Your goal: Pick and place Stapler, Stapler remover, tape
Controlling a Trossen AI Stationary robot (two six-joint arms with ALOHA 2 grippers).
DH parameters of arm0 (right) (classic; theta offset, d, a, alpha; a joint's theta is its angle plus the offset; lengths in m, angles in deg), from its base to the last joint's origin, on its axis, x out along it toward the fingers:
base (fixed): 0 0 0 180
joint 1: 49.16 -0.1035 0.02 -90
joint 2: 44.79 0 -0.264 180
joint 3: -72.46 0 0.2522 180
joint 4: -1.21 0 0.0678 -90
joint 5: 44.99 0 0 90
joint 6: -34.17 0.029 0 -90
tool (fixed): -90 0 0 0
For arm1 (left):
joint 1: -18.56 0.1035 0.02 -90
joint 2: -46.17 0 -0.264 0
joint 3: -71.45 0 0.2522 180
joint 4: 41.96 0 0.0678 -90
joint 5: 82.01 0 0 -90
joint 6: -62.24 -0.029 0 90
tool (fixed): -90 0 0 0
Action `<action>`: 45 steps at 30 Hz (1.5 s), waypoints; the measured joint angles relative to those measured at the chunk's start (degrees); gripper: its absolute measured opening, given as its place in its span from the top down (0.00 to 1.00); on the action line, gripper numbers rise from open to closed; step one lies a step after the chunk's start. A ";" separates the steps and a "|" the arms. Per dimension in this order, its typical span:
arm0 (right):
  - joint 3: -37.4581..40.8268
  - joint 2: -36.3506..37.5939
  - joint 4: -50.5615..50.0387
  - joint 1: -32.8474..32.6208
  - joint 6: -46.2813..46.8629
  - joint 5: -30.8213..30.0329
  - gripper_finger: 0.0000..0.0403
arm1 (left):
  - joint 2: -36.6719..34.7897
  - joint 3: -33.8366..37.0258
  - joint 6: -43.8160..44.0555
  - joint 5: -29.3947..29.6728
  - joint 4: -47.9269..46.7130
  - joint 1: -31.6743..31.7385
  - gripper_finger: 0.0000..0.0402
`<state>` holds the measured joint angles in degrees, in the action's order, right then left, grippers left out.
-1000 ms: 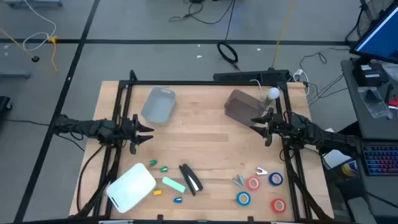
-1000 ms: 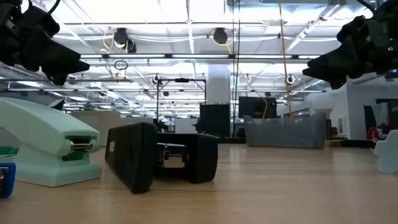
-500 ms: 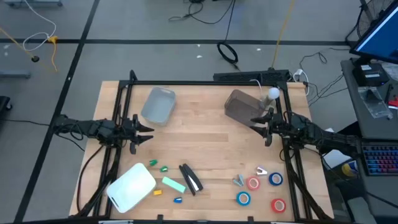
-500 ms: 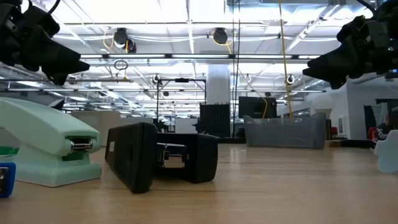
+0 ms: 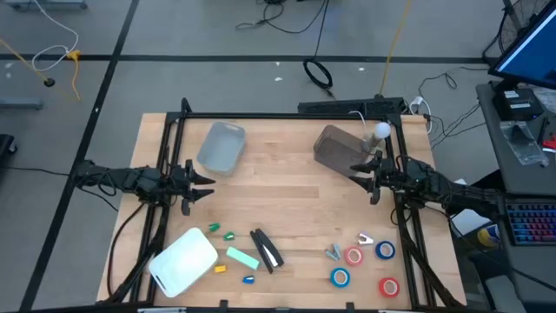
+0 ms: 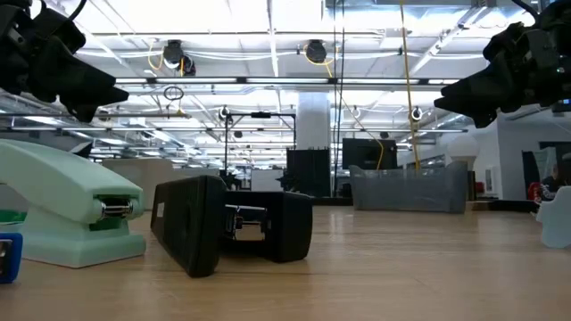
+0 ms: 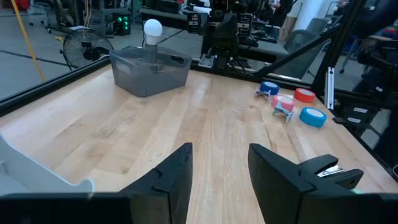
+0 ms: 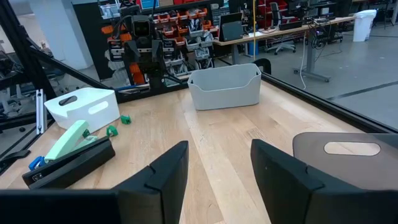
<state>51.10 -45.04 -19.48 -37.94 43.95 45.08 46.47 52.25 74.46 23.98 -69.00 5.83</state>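
Observation:
A black stapler and a mint-green stapler lie flat near the table's front edge. To their right lie two red tape rolls and two blue ones. Two small metal staple removers lie beside the rolls. My left gripper hovers open at the table's left side, above the wood. My right gripper hovers open at the right side. Nothing is between either pair of fingers.
A pale blue-grey bin stands at the far left. A dark grey bin stands at the far right, with a white ball beside it. An upright white bin lies front left among small green, orange and blue bits. A black frame borders the table.

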 joint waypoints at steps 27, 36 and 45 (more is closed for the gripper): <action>0.00 0.02 0.01 0.00 0.00 -0.01 0.59 | 0.01 0.00 0.01 0.00 0.01 0.01 0.62; 0.07 0.02 2.55 -0.02 10.68 0.01 0.59 | 0.01 -0.02 0.00 -0.01 0.01 0.00 0.62; 0.07 0.02 2.76 0.00 27.49 0.01 0.59 | 0.02 0.00 -0.01 0.00 0.00 0.02 0.62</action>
<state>51.17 -45.02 -16.72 -37.94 71.44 45.09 46.49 52.25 74.45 23.97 -69.00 5.85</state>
